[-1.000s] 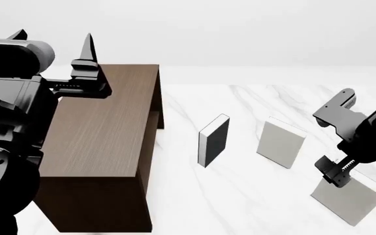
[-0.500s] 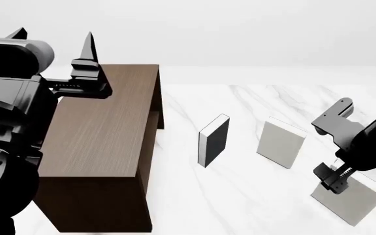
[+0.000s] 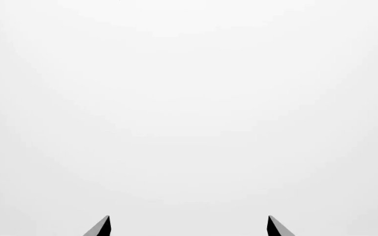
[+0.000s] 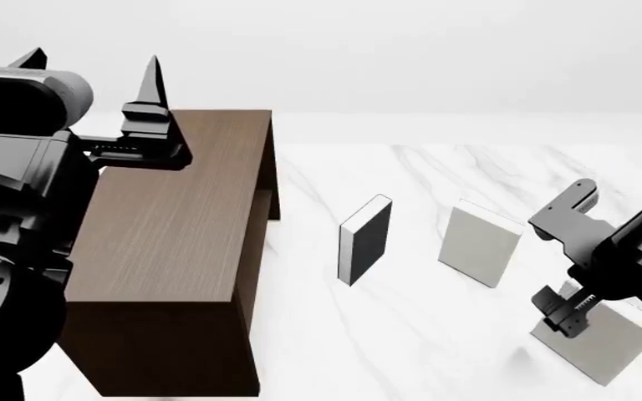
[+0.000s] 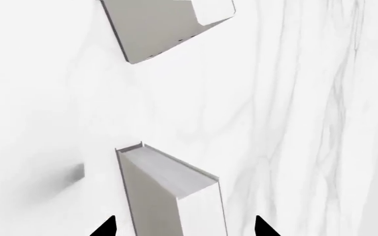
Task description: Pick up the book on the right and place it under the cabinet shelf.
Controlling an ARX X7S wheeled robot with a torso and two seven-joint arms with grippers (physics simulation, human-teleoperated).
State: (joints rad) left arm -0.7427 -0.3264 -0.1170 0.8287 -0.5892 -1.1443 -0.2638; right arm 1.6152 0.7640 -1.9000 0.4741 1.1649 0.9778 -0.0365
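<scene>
1. We see the right gripper (image 4: 572, 319) spread, its tips straddling the top edge of the pale book (image 4: 598, 341) standing upright at the marble table's (image 4: 410, 334) right, not clamped.
2. Further back stand a second pale book (image 4: 480, 246) and a black-covered book (image 4: 366, 239).
3. The brown cabinet (image 4: 176, 234) is left, well apart.
4. The left gripper (image 4: 93, 67) is raised above it, spread, empty.
</scene>
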